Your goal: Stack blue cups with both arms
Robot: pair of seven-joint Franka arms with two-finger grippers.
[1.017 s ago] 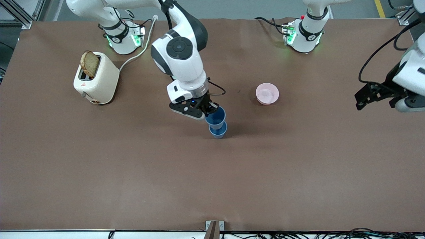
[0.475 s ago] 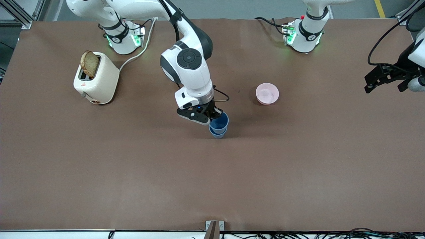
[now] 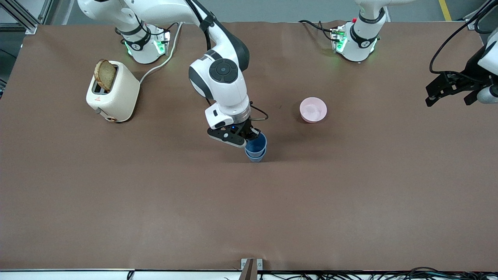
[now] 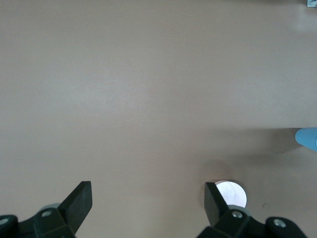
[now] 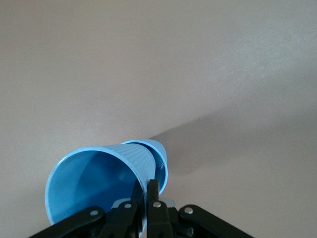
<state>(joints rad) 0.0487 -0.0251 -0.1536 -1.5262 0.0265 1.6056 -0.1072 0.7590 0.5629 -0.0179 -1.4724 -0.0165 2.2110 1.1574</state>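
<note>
We judge the nesting step nearly done — the right gripper (image 3: 249, 138) pinches the rim of the upper matte blue tapered plastic cup (image 3: 256, 143), seated in the lower blue cup (image 3: 255, 156), which stands nearer the camera than the pale pink bowl (image 3: 313, 110). Next: release, lift clear. Left gripper (image 4: 147, 204) waits spread wide — holding nothing.

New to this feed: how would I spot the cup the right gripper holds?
Find the white toaster, then the right gripper mid-table. It pinches the rim of the upper blue plastic cup, nested in the identical lower blue cup standing on the brown table.
</note>
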